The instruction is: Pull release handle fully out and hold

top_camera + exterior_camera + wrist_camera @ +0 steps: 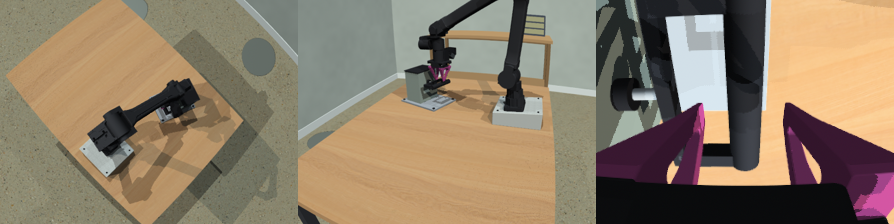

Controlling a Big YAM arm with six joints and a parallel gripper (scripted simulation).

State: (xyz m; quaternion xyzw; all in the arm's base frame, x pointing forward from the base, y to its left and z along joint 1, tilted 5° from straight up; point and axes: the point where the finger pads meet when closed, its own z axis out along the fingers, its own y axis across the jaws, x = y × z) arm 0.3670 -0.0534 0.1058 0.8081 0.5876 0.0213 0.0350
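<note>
The release handle is a black U-shaped pull with a round bar grip [748, 76]. It sticks out of a grey housing box [415, 83] on a grey baseplate [429, 101]. In the exterior view the grip [436, 83] hangs level in front of the box. My gripper [743, 112], with magenta fingers, points down over the grip [439, 76]. The fingers straddle the bar with a gap on each side, so the gripper is open and holds nothing. From above, my wrist [183, 95] hides most of the fixture [164, 115].
My arm's white base block [517, 114] stands on the table to the right of the fixture in the exterior view, but to its left from above [106, 154]. A wooden shelf [498, 36] runs behind the table. A grey wall stands to the left.
</note>
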